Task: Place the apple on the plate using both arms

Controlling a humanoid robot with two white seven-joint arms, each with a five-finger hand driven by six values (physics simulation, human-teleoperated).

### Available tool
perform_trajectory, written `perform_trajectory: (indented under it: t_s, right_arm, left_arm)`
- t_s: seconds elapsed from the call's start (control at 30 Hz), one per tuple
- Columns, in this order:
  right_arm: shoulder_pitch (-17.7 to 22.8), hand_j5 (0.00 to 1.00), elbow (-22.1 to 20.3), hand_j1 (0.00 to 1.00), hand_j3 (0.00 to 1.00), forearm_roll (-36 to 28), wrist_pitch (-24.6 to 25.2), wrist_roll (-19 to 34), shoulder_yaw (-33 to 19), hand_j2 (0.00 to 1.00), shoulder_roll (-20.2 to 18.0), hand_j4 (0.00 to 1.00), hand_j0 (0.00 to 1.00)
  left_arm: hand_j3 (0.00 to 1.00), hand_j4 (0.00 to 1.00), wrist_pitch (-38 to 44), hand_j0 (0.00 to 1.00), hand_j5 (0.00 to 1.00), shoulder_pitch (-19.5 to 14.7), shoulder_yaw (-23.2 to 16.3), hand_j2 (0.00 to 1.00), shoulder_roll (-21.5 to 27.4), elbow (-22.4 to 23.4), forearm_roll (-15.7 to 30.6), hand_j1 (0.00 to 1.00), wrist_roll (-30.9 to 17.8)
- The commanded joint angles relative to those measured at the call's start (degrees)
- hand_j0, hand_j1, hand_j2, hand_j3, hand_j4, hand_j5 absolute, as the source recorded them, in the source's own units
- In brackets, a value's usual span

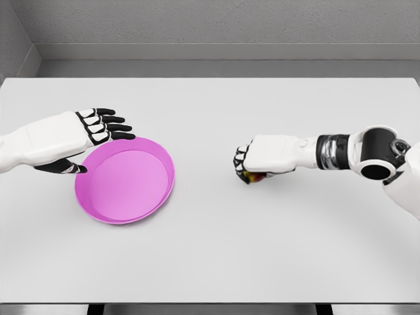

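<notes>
A magenta plate lies on the white table, left of the middle. My left hand hovers over the plate's upper left rim, fingers spread and holding nothing. Right of the middle, my right hand is curled down over the apple. Only a small red and yellow patch of the apple shows under the palm; the rest is hidden by the hand. The apple sits on the table, well apart from the plate.
The white table spans the whole view, with its front edge near the bottom. A grey wall runs along the far edge.
</notes>
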Motion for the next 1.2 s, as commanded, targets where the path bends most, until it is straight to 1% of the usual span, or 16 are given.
perform_trajectory:
  t_s: [0.0, 0.2, 0.5, 0.57, 0.7, 0.8, 0.87, 0.9, 0.93, 0.97, 1.0, 1.03, 1.17]
  right_arm:
    - [0.0, 0.29, -0.5, 0.29, 0.29, 0.0, 0.2, 0.1, 0.4, 0.29, 0.9, 0.29, 0.29]
    - [-0.2, 0.29, -0.5, 0.29, 0.29, 0.1, 0.2, 0.1, 1.0, 0.29, 2.9, 0.29, 0.29]
    - [0.1, 0.29, 0.1, 0.29, 0.29, 0.9, 0.2, 0.1, 2.9, 0.29, 3.7, 0.29, 0.29]
    - [0.0, 0.29, 1.4, 0.29, 0.29, 0.9, 0.2, 0.1, 3.0, 0.29, 4.0, 0.29, 0.29]
    - [0.0, 0.31, 1.8, 0.31, 0.31, 1.3, 0.2, 0.1, 3.4, 0.31, 4.0, 0.31, 0.31]
    - [-0.1, 0.32, 4.0, 0.32, 0.32, 1.4, 0.2, 0.1, 3.4, 0.32, 4.9, 0.32, 0.32]
    - [-0.2, 0.33, 3.9, 0.33, 0.33, 1.4, 0.2, 0.1, 3.4, 0.33, 5.0, 0.33, 0.33]
    - [-0.1, 0.38, 4.0, 0.38, 0.38, 1.6, 0.2, 0.1, 3.4, 0.38, 5.0, 0.38, 0.38]
    - [-0.1, 0.55, 4.0, 0.55, 0.55, 1.7, 0.2, 0.1, 3.4, 0.55, 5.0, 0.55, 0.55]
    - [-0.1, 0.78, 4.0, 0.78, 0.78, 1.7, 0.2, 0.1, 3.4, 0.78, 5.1, 0.78, 0.78]
    - [-0.1, 0.93, 4.0, 0.93, 0.93, 1.7, 0.2, 0.1, 3.4, 0.93, 5.3, 0.93, 0.93]
    - [0.0, 0.99, 3.9, 0.99, 0.99, 1.7, 0.2, 0.1, 3.4, 0.99, 5.6, 0.99, 0.99]
    - [0.0, 0.99, 3.9, 0.99, 0.99, 1.7, 0.2, 0.1, 3.4, 0.99, 5.7, 0.99, 0.99]
  left_arm:
    - [1.0, 1.0, 0.1, 1.0, 1.0, 0.0, 0.0, 1.0, 0.1, 0.0, 0.4, 1.0, 0.0]
    - [1.0, 1.0, 0.1, 1.0, 1.0, 0.0, 0.0, 1.0, 0.1, 0.0, 0.4, 1.0, 0.0]
    - [1.0, 1.0, 0.1, 1.0, 1.0, 0.0, 0.0, 1.0, 0.1, 0.0, 0.4, 1.0, 0.0]
    - [1.0, 1.0, 0.1, 1.0, 1.0, 0.0, 0.0, 1.0, 0.1, 0.1, 0.4, 1.0, 0.0]
    - [1.0, 1.0, 0.1, 1.0, 1.0, 0.0, 0.0, 1.0, 0.1, 0.1, 0.4, 1.0, 0.0]
    - [1.0, 1.0, 0.1, 1.0, 1.0, 0.0, 0.0, 1.0, 0.1, 0.1, 0.4, 1.0, 0.0]
    - [1.0, 1.0, 0.1, 1.0, 1.0, 0.0, 0.0, 1.0, 0.1, 0.1, 0.4, 1.0, 0.0]
    - [1.0, 1.0, 0.1, 1.0, 1.0, -0.1, 0.0, 1.0, 0.1, 0.1, 0.4, 1.0, 0.0]
    - [1.0, 1.0, 0.1, 1.0, 1.0, -0.1, 0.0, 1.0, 0.1, 0.1, 0.4, 1.0, 0.0]
    - [1.0, 1.0, 0.1, 1.0, 1.0, -0.1, 0.0, 1.0, 0.1, 0.1, 0.4, 1.0, 0.0]
    - [1.0, 1.0, 0.1, 1.0, 1.0, -0.1, 0.0, 1.0, 0.1, 0.1, 0.4, 1.0, 0.0]
    - [1.0, 1.0, 0.1, 1.0, 1.0, -0.1, 0.0, 1.0, 0.1, 0.1, 0.4, 1.0, 0.0]
    - [1.0, 1.0, 0.1, 1.0, 1.0, -0.1, 0.0, 1.0, 0.1, 0.1, 0.4, 1.0, 0.0]
